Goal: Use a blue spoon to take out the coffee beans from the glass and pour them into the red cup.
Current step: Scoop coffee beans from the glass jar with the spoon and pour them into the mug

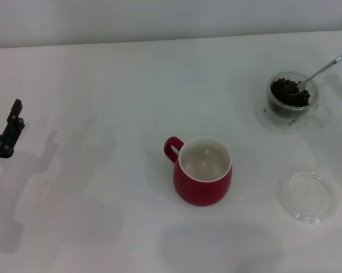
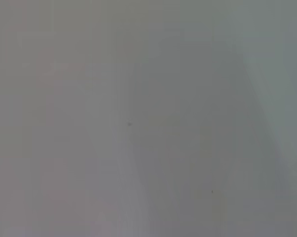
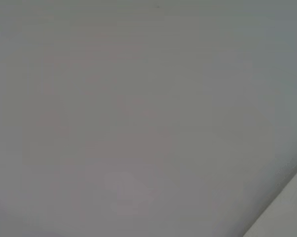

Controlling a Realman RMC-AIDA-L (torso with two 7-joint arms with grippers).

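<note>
In the upper right of the head view the blue spoon (image 1: 320,72) has its bowl buried in the coffee beans (image 1: 288,91) inside the glass (image 1: 289,101). The right gripper holding it is out of frame, so its jaws cannot be judged. The left gripper (image 1: 11,126) idles at the left edge, jaws unclear. The red cup (image 1: 203,171) waits mid-frame, well apart; tilting the spoon during that carry could scatter beans onto the worktop (image 1: 103,85).
</note>
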